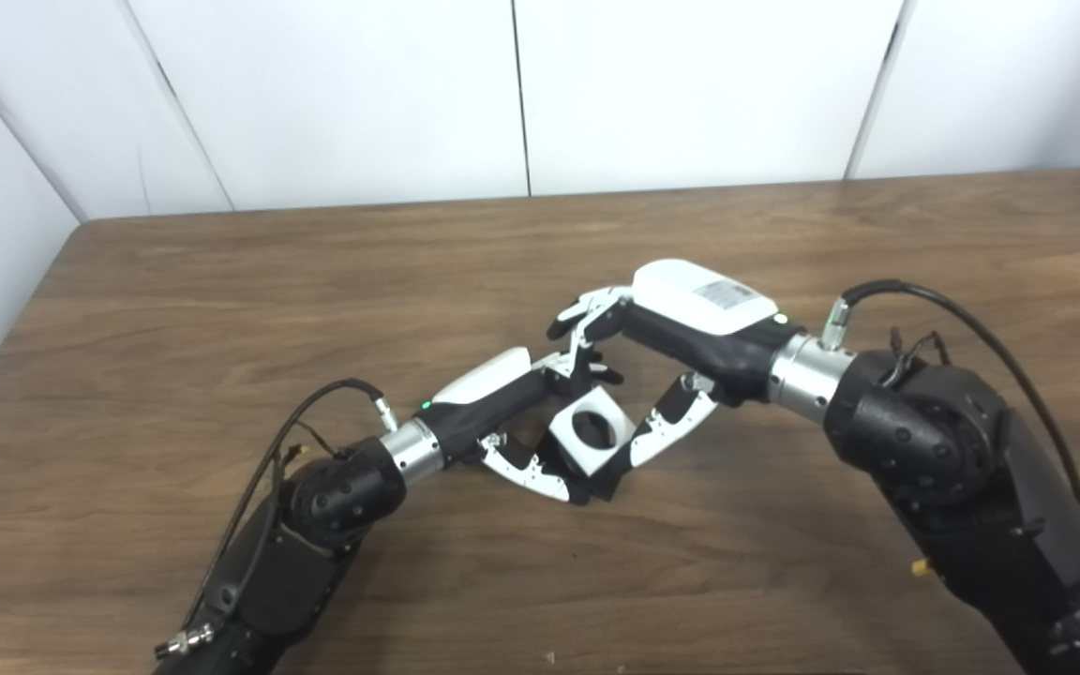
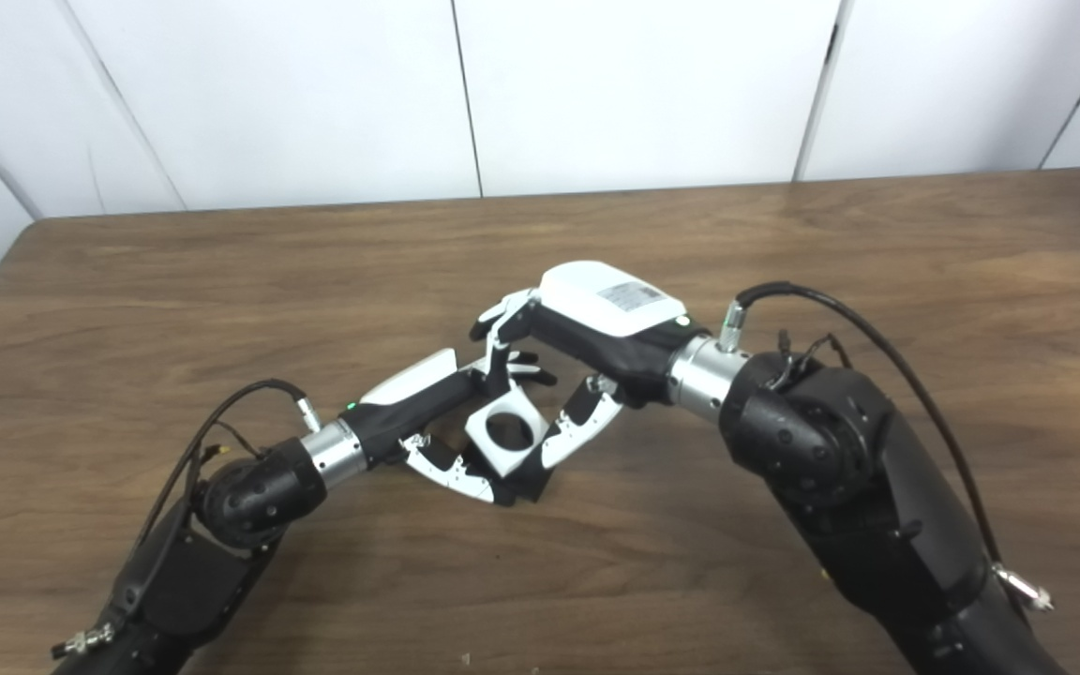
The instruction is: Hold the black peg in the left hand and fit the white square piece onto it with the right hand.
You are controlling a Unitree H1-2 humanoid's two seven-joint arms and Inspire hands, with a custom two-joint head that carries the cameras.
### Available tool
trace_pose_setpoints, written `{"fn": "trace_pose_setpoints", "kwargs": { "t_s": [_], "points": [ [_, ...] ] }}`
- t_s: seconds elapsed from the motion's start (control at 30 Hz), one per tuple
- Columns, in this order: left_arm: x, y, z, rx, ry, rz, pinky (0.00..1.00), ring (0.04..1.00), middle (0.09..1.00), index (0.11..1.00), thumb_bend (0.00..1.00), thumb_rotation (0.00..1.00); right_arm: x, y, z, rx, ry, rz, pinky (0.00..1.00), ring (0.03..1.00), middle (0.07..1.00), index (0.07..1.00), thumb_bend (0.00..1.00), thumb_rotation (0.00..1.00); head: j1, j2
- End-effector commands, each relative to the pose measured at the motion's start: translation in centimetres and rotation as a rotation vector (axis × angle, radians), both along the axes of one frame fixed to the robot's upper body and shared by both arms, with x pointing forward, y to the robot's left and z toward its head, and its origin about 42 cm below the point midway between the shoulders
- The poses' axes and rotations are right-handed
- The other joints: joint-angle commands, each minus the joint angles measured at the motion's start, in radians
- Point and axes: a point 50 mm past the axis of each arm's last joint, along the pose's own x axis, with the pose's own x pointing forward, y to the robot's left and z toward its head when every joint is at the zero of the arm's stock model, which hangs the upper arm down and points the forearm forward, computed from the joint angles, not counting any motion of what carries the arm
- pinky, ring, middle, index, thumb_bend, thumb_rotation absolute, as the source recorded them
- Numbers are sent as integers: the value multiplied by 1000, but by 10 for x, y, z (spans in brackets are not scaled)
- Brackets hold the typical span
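Note:
The white square piece [image 1: 566, 446], with a round hole through its middle, stands tilted like a diamond at the table's centre, between my two hands. Below and behind it shows part of the black peg [image 1: 604, 481]; most of the peg is hidden. My left hand [image 1: 512, 394] comes in from the lower left, thumb under the piece against the black part and fingers curled over the top, shut on the peg. From the right, my right hand [image 1: 681, 323] is shut on the white piece, thumb on its right edge and fingers arched above. The fingers of both hands touch above the piece.
The brown wooden table [image 1: 221, 309] stretches to white wall panels [image 1: 362, 94] at the back. Its left edge runs diagonally at the far left. Black cables loop off both wrists, the right one [image 1: 962, 323] arching high.

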Motion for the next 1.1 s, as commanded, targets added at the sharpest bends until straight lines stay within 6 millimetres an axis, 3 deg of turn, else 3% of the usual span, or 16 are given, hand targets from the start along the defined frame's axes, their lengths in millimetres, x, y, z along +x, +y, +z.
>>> {"fn": "trace_pose_setpoints", "kwargs": {
  "t_s": [0.0, 1.07],
  "points": [
    [-6, 1, -22, 96, 90, -3, 965, 977, 886, 490, 519, 81, 5, 5, 16, 17, -52, 4, 847, 880, 825, 479, 522, 140, 0, 0],
    [-10, -3, -18, 106, 89, -7, 977, 980, 888, 492, 519, 80, 19, 12, -2, 10, -4, 5, 825, 861, 808, 479, 520, 142, 8, 8]
  ]
}}
